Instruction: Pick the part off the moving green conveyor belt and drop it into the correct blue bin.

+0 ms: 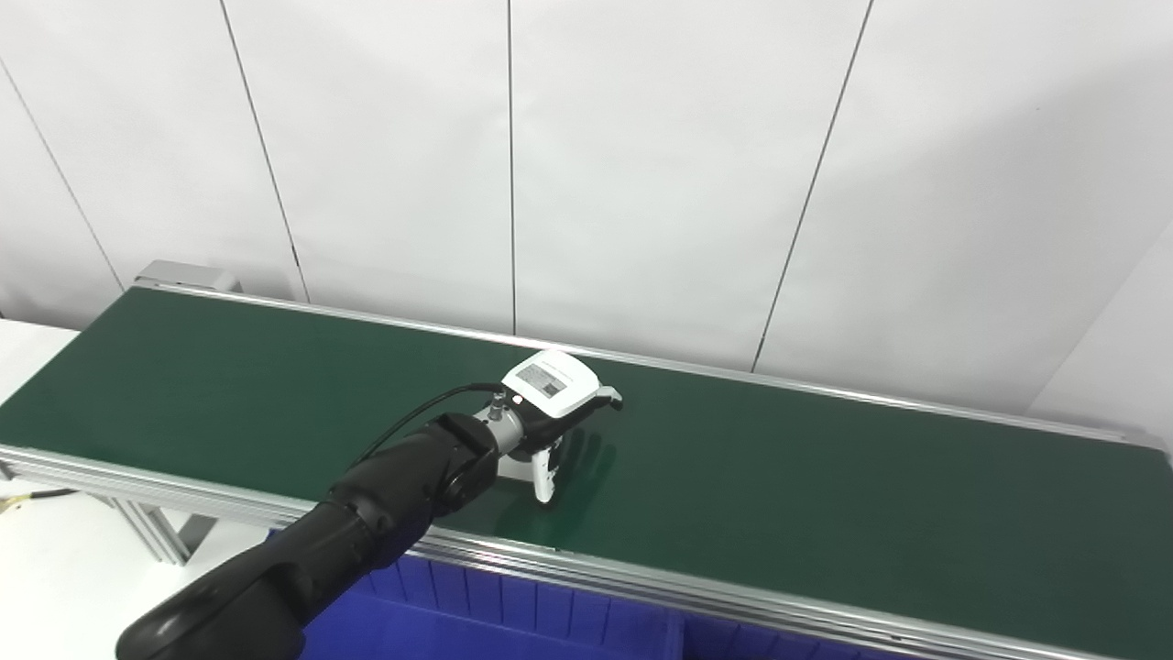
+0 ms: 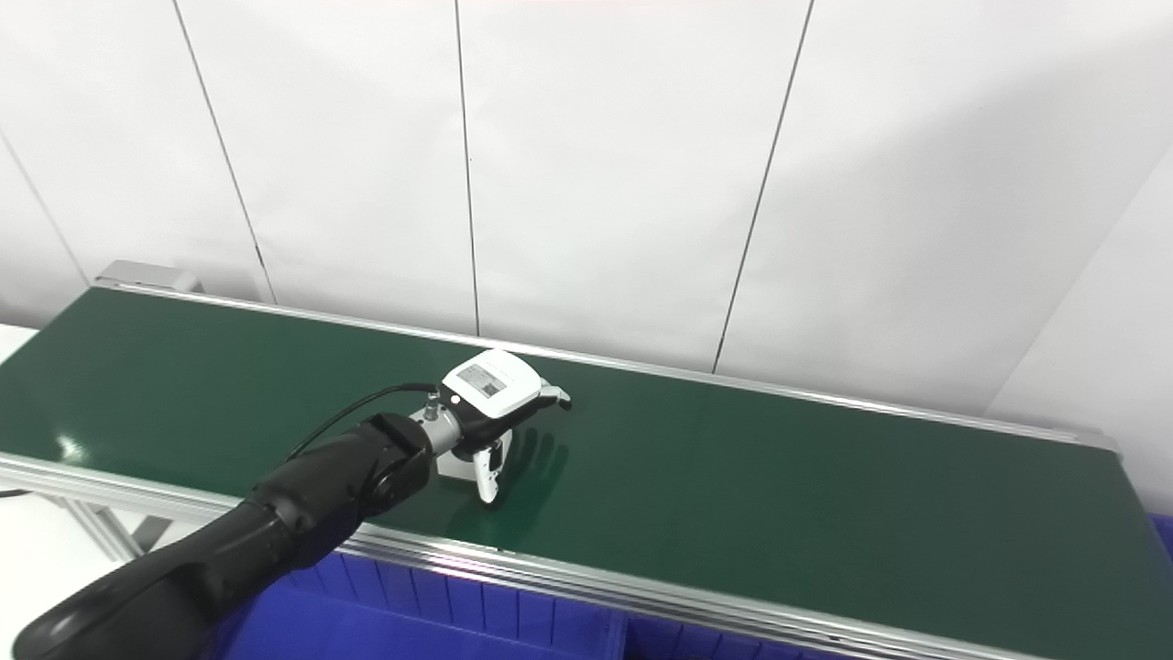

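Left hand (image 1: pixel 550 412) over mid-belt, fingers (image 1: pixel 607 396) spread forward, thumb pointing down, holding nothing. A white box is partly visible on the green conveyor belt (image 1: pixel 825 495), under the palm. Step: waiting/reaching to pick. Next: time the closure, then carry to the blue bin (image 1: pixel 476 623) below. Right hand out of view.

A lab or factory test cell: green conveyor belt (image 1: pixel 779 477), blue bins (image 1: pixel 513 623), white panel walls (image 1: pixel 641 165).

The green conveyor belt (image 1: pixel 779 477) runs left to right, its surface bare except for a white box under the left hand; a blue bin (image 1: pixel 513 623) sits below its near edge.
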Controlling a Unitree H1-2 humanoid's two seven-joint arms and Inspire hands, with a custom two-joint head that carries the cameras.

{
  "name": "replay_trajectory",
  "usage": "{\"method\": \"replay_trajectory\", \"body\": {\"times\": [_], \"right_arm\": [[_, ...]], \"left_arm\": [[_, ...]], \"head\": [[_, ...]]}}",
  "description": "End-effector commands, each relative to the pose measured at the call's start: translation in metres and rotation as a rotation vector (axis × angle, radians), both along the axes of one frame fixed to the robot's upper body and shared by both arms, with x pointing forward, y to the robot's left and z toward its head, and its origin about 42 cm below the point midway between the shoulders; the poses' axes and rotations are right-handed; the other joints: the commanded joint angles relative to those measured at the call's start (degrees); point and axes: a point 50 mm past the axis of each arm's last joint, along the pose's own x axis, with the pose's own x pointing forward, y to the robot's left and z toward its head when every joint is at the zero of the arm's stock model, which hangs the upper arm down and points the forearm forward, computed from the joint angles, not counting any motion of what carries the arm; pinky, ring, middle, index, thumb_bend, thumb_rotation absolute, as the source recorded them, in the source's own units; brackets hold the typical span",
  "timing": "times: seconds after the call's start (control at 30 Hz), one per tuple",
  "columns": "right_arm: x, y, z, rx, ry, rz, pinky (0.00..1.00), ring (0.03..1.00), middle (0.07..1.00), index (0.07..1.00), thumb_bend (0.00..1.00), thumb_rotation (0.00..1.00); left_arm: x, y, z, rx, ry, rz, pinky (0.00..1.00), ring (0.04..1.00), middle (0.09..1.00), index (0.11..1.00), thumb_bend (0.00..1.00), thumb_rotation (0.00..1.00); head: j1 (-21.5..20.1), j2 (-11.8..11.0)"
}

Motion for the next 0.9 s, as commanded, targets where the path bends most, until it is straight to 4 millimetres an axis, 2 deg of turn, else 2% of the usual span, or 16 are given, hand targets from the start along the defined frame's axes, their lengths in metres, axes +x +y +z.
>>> {"method": "replay_trajectory", "body": {"times": [0.0,0.43,0.67,0.7,0.8,0.87], "right_arm": [[0.004,0.000,0.010,0.027,-0.065,0.001,0.85,0.883,0.867,0.870,0.88,1.00],[0.003,0.000,0.011,0.041,-0.063,0.004,0.85,0.883,0.868,0.872,0.87,0.99],[0.002,0.001,0.012,0.046,-0.065,0.005,0.85,0.878,0.867,0.872,0.86,0.99],[0.002,0.001,0.012,0.049,-0.064,0.005,0.85,0.881,0.868,0.873,0.87,0.99],[0.002,0.001,0.012,0.052,-0.066,0.003,0.85,0.879,0.867,0.872,0.87,0.98],[0.001,0.001,0.012,0.046,-0.069,0.005,0.84,0.877,0.867,0.873,0.87,0.99]], "left_arm": [[0.013,0.031,0.016,0.109,-0.040,0.062,0.71,0.771,0.804,0.823,1.00,0.06],[0.019,0.031,0.017,0.260,0.012,0.062,0.68,0.747,0.789,0.812,1.00,0.01],[0.022,0.032,0.018,0.319,0.017,0.047,0.64,0.728,0.780,0.802,1.00,0.04],[0.021,0.032,0.018,0.327,0.014,0.042,0.58,0.688,0.759,0.795,1.00,0.05],[0.022,0.031,0.021,0.356,0.028,0.039,0.47,0.615,0.736,0.793,1.00,0.07],[0.022,0.032,0.024,0.356,0.037,0.039,0.44,0.584,0.720,0.790,1.00,0.08]], "head": [[0.04,0.02],[0.19,0.69],[-0.06,0.98],[-0.06,0.98],[0.04,1.12],[0.07,1.13]]}}
